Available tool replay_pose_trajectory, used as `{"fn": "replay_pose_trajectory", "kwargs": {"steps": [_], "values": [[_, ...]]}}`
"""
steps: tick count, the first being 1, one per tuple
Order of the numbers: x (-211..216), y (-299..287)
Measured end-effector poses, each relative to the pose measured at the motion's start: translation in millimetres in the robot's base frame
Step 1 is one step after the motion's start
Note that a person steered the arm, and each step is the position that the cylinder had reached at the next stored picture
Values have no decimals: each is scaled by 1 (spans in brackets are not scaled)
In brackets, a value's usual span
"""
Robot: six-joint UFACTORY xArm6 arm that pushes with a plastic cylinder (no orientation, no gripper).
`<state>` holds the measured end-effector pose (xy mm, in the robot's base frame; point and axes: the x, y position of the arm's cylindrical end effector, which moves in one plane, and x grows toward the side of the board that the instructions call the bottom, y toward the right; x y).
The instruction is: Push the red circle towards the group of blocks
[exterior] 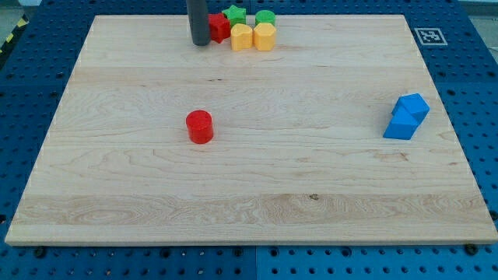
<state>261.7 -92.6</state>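
On the wooden tabletop (249, 179), the red circle (200, 127) stands alone left of centre, well apart from the group of blocks at the view's top edge. My tip (201, 43) rests at that group's left end, touching or just beside a red block (219, 27) whose shape I cannot make out, with a green star (234, 15), a green cylinder (265, 17) and two yellow blocks (254, 36) packed alongside. My end effector is a plain rod with nothing to clench or release, and two blue blocks (406, 117) sit touching near the view's right edge.
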Motion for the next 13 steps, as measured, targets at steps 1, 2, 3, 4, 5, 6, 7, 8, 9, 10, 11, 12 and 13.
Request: {"fn": "replay_pose_trajectory", "kwargs": {"steps": [1,2,3,4,5,6,7,8,9,10,11,12,13], "values": [[-14,0],[-2,-5],[39,-38],[87,-82],[157,-90],[210,-67],[188,-5],[149,30],[164,7],[199,-24],[231,-10],[204,31],[149,49]]}}
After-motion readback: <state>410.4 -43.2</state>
